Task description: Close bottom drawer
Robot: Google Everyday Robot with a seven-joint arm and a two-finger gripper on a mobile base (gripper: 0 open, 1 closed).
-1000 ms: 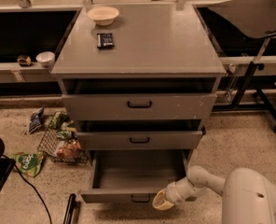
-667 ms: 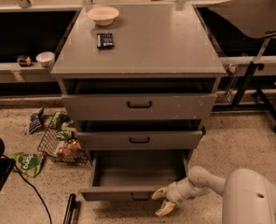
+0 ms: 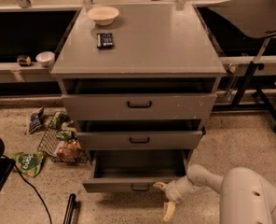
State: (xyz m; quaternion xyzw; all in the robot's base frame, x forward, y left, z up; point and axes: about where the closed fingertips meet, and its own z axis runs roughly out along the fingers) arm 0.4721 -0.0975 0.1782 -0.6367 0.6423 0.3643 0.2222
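Note:
The bottom drawer (image 3: 133,184) is the lowest of the grey cabinet's three drawers. It stands pulled out, its shallow grey tray showing, with a low front panel and a small black handle (image 3: 140,188). My gripper (image 3: 165,199) is on the white arm at the lower right. It sits at the right end of the drawer's front panel. One cream finger (image 3: 160,186) points at the panel, the other (image 3: 168,211) hangs down toward the floor, so the fingers are spread apart and hold nothing.
The middle drawer (image 3: 139,139) and top drawer (image 3: 139,105) stick out slightly. A bowl (image 3: 103,14) and a black object (image 3: 105,39) lie on the cabinet top. A wire basket (image 3: 63,143) with snack packets sits on the floor at the left, and a black stand (image 3: 250,78) at the right.
The gripper has shifted slightly along the drawer's front and its fingers have spread, one now pointing down. The drawer stands open less far than before.

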